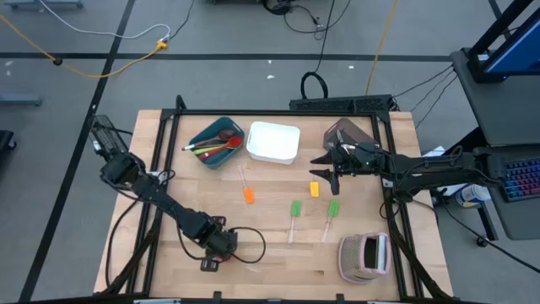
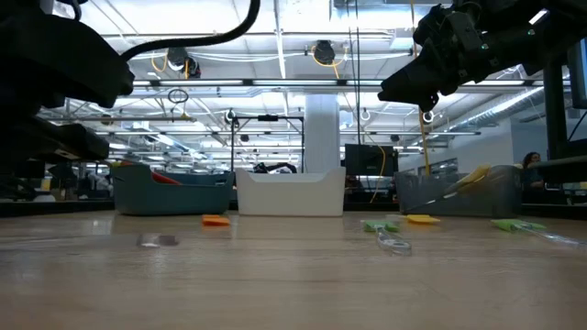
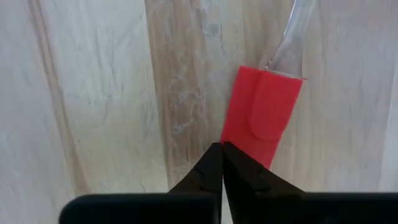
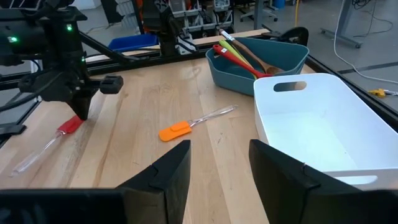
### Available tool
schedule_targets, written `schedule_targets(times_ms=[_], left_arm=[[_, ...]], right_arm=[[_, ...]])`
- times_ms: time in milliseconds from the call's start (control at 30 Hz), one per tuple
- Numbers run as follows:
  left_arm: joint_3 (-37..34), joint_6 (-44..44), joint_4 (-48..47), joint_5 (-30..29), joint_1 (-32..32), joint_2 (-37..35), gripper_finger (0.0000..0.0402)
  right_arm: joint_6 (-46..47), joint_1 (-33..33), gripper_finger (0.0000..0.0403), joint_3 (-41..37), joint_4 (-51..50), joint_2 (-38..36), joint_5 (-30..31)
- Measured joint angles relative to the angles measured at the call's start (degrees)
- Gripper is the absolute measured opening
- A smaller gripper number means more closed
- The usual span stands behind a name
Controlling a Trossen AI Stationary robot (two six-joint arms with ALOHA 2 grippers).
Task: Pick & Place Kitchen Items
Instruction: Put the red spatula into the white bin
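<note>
A red spatula point(image 3: 261, 118) on a clear stick point(image 4: 34, 155) lies flat on the wood near the table's near edge. My left gripper point(image 3: 222, 148) points down with shut fingers, its tips at one corner of the red head; the right wrist view also shows this gripper point(image 4: 81, 112) over the head. My right gripper point(image 4: 217, 165) is open and empty, raised above the table point(image 2: 424, 90) beside the brown bin point(image 1: 350, 135). An orange spatula point(image 1: 248, 194), a yellow one point(image 1: 315, 189) and two green ones point(image 1: 295, 208) point(image 1: 333, 208) lie flat mid-table. My left gripper comes from above, pointing down, with its shut fingertips point(image 3: 211, 163) at the corner of the red spatula's head point(image 3: 239, 140). I cannot tell whether they touch it. The spatula lies flat on the table.
A teal bin point(image 1: 215, 142) at the far side holds red, green and wooden spoons. A white bin point(image 1: 272, 142) stands next to it, then the brown bin. A pink-grey striped object point(image 1: 364, 257) sits at the near right corner. Bare wood lies between the spatulas and the near edge.
</note>
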Motion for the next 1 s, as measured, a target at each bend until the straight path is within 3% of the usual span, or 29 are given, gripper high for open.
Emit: schedule_targets(times_ms=[133,300,467,700,1000], left_arm=[[-0.1,-1.7,-0.1,0.4,1.1,-1.1,0.0020],[-0.1,-7.5,0.0,5.2,2.0,-1.6,0.0034],[1.0,-7.5,0.2,5.7,0.7,-1.7,0.0068],[1.8,-7.7,1.6,2.0,-2.3,-1.7,0.0124],[1.8,-10.9,1.6,-8.9,-7.7,-1.5,0.0171]], right_arm=[[0.0,0.0,0.0155,0.0,0.0,0.0,0.0],[0.0,0.0,0.0155,0.0,0.0,0.0,0.0],[-1.1,0.0,0.0155,0.0,-0.3,0.0,0.0],[-1.1,0.0,0.0155,0.0,-2.1,0.0,0.0],[-1.1,0.0,0.0155,0.0,-3.3,0.0,0.0]])
